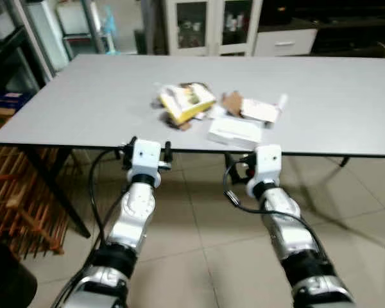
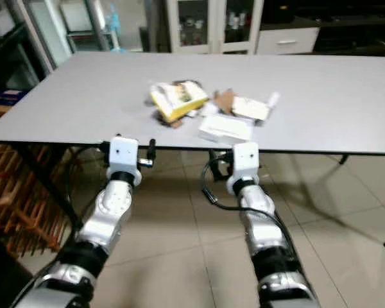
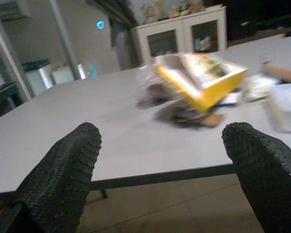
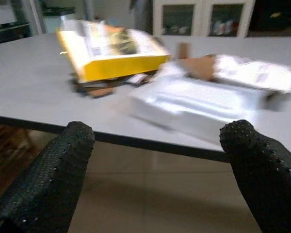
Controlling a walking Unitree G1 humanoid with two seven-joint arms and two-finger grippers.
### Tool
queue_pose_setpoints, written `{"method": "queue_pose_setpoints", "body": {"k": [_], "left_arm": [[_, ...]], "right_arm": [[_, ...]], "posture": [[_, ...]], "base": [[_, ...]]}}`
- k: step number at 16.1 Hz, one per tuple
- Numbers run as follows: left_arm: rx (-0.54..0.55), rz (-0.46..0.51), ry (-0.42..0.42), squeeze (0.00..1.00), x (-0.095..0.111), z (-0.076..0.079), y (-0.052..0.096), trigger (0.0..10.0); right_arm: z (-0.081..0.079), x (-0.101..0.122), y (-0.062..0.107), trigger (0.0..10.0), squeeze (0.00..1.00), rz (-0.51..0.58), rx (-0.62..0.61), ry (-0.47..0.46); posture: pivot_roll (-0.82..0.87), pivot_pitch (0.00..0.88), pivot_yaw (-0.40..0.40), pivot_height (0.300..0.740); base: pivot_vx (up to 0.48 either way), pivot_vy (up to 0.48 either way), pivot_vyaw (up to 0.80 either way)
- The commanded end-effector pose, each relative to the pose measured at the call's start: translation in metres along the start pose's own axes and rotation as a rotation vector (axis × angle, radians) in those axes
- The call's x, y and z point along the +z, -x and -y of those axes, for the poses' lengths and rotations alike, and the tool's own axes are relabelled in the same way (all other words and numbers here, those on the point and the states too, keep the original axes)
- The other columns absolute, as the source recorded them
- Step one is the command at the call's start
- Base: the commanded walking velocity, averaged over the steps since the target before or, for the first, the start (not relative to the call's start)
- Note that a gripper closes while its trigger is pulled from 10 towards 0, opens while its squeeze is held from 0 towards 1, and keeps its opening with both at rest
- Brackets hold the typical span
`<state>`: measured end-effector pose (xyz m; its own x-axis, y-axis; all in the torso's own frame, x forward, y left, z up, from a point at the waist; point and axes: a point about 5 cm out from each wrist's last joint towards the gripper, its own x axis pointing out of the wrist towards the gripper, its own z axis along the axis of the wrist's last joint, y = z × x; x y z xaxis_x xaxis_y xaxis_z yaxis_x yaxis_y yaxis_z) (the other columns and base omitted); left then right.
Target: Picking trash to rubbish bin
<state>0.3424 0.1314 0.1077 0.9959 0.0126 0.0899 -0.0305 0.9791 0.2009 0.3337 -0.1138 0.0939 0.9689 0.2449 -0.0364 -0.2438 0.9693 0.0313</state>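
Trash pile (image 1: 215, 112) mid-table (image 1: 83, 102) (toward near edge), cabinet (image 1: 212, 25) behind.

I see even, soft indoor light on the pale surface (image 1: 83, 96), dim shade at nine o'clock, and motion blur smearing the trash (image 4: 194, 97) in both wrist views.

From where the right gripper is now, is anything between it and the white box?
Nothing visible. The right gripper, open, sits just short of the table edge, and the white box lies straight ahead near that edge. The yellow box is off to one side.
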Motion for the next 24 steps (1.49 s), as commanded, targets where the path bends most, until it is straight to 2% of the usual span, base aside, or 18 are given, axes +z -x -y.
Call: {"method": "queue_pose_setpoints", "body": {"k": [1, 18, 21, 24], "left_arm": [[0.014, 0.002, 0.004, 0.00, 0.0013, -0.0030, -0.0011, 10.0], [-0.002, 0.000, 0.002, 0.00, 0.0016, 0.0002, -0.0014, 10.0], [-0.002, 0.000, 0.001, 0.00, 0.0016, 0.0007, -0.0013, 10.0], [-0.002, -0.001, 0.001, 0.00, 0.0015, 0.0008, -0.0012, 10.0]], "right_arm": [[-0.0021, 0.0036, -0.0018, 10.0, 0.00, 0.013, 0.011, 0.005], [-0.0021, 0.0026, -0.0012, 10.0, 0.00, 0.014, 0.008, -0.003], [-0.0020, 0.0032, -0.0016, 10.0, 0.00, 0.014, 0.010, -0.015], [-0.0018, 0.0038, -0.0016, 10.0, 0.00, 0.020, 0.011, -0.007]], "posture": [[0.02, 0.015, 0.028, 0.740], [0.02, 0.019, 0.029, 0.740], [0.02, 0.018, 0.028, 0.740], [0.02, 0.018, 0.028, 0.740]], "base": [[0.349, 0.000, 0.00], [0.350, 0.000, 0.00], [0.349, 0.000, -0.69], [0.350, 0.000, 0.00]]}}
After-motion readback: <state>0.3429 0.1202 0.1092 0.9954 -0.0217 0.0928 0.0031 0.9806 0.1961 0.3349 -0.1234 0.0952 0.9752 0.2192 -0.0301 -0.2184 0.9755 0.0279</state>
